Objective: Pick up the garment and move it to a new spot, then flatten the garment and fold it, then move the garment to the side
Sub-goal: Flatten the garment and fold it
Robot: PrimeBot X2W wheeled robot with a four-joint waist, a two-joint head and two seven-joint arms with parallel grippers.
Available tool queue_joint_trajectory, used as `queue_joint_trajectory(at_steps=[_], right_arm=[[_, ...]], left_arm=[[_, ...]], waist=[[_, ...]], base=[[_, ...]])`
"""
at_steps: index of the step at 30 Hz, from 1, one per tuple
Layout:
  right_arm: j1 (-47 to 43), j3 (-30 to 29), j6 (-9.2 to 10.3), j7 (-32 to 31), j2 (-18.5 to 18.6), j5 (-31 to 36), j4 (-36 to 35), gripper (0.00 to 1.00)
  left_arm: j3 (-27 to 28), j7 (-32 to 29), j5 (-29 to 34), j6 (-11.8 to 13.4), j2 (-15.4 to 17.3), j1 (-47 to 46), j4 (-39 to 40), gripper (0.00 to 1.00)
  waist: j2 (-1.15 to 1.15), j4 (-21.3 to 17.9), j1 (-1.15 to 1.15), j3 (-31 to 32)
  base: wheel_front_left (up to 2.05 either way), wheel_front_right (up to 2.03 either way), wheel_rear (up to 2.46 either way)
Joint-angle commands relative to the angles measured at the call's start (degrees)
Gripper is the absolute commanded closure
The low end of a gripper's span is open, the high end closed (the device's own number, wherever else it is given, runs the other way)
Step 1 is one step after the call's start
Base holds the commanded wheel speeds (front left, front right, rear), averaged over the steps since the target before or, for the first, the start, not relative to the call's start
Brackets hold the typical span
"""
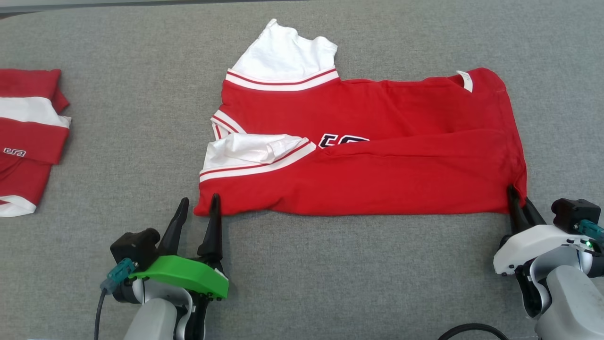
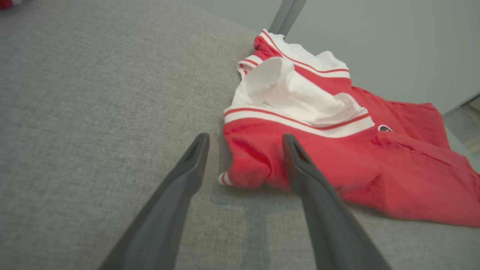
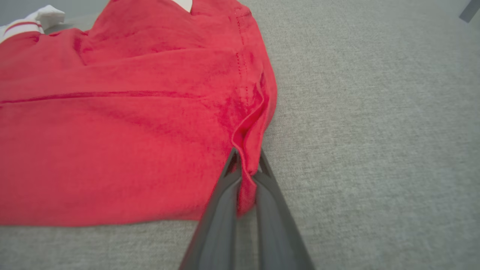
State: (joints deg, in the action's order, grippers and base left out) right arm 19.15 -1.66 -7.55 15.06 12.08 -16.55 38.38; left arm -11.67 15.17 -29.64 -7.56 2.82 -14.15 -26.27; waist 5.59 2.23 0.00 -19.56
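Right gripper (image 1: pixel 515 200) first: its two fingers are pinched together on the near right corner of the red shirt (image 1: pixel 377 170), and in the right wrist view a fold of hem stands up between them. I have the left gripper (image 1: pixel 199 200) spread wide and holding nothing. It straddles the shirt's near left corner, with one finger over the cloth and the other over bare tabletop (image 1: pixel 118 71). Whether its tips touch the fabric I cannot tell.

The shirt lies lengthwise across the middle of the tabletop, collar end to my left. One white sleeve (image 1: pixel 250 148) is turned in over the body and the other points toward the far edge. I judge this to be the folding step, with one corner gripped and the other waiting.

Next I would close the left fingers on their corner. Then I would lift both corners level and carry the near edge away from me over the body. Uneven height would skew the fold.

For room, the near side and the right of the tabletop are bare. The far sleeve reaches close to the far edge, so there is little margin beyond it. Toward the left side sits a second folded garment (image 1: pixel 28 141), well apart from the shirt, with open cloth-covered surface between them.
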Motion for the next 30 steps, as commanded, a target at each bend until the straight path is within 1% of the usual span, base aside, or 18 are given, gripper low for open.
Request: queue_joint_trajectory(at_steps=[1,7,11,13,14,15,16,17,18,19,25,30], right_arm=[[-0.6,-0.2,0.13,0.1,0.6,-0.1,-0.1,1.0],[-0.9,0.0,0.13,0.1,0.9,-0.1,-1.2,1.0],[-1.0,0.1,0.13,0.1,1.0,-0.3,-1.5,1.0],[-1.1,0.1,0.13,0.1,0.8,-0.3,-1.6,1.0],[-1.3,0.0,0.13,0.1,0.8,-0.3,-1.7,1.0],[-1.4,-0.1,0.13,0.1,0.6,-0.2,-1.8,1.0],[-1.5,-0.2,0.13,0.1,0.5,-0.2,-1.9,1.0],[-1.5,-0.3,0.13,0.1,0.4,-0.1,-1.9,1.0],[-1.5,-0.3,0.13,0.1,0.4,0.0,-1.9,1.0],[-1.5,-0.3,0.12,0.1,0.3,0.0,-2.0,1.0],[-2.0,-0.3,0.12,0.1,0.0,0.3,-1.8,1.0],[-3.7,-0.6,0.13,0.1,-0.1,0.0,-1.4,1.0]], left_arm=[[-0.2,-0.1,0.2,0.1,0.2,0.5,-0.3,0.0],[0.1,-0.1,-0.2,0.1,0.2,-0.5,-1.8,0.0],[-0.7,-0.1,-1.0,0.1,0.2,-0.5,-2.1,0.01],[-1.1,-0.1,-1.4,0.1,0.2,-0.3,-2.5,0.16],[-1.4,-0.1,-1.4,0.1,0.2,-0.2,-2.5,0.15],[-2.0,-0.1,-1.5,0.1,0.2,0.3,-2.3,0.11],[-2.3,-0.1,-1.7,0.1,0.2,0.4,-2.2,0.19],[-2.4,-0.1,-1.8,0.1,0.2,0.6,-2.2,0.53],[-2.4,-0.1,-1.9,0.1,0.2,0.7,-2.1,0.93],[-2.7,-0.1,-2.0,0.1,0.2,1.0,-2.1,1.0],[-3.0,-0.1,-3.5,0.1,0.2,1.8,-2.8,1.0],[-2.3,-0.1,-3.9,0.1,0.2,3.4,-3.1,1.0]], waist=[[0.0,-0.3,0.0,-0.1],[0.0,-1.5,0.0,-0.8],[0.0,-2.0,0.0,-1.0],[0.0,-2.1,0.0,-0.9],[0.0,-2.0,0.0,-0.9],[0.0,-2.0,0.0,-0.8],[0.0,-1.9,0.0,-0.7],[0.0,-1.9,0.0,-0.7],[0.0,-1.8,0.0,-0.6],[0.0,-1.8,0.0,-0.5],[0.0,-1.7,0.0,0.8],[0.0,-2.0,0.0,3.8]], base=[[0.0,0.0,0.0],[0.0,0.0,0.0],[0.0,0.0,0.0],[0.0,0.0,0.0],[0.0,0.0,0.0],[0.0,0.0,0.0],[0.0,0.0,0.0],[0.0,0.0,0.0],[0.0,0.0,0.0],[0.0,0.0,0.0],[0.0,0.0,0.0],[0.0,0.0,0.0]])
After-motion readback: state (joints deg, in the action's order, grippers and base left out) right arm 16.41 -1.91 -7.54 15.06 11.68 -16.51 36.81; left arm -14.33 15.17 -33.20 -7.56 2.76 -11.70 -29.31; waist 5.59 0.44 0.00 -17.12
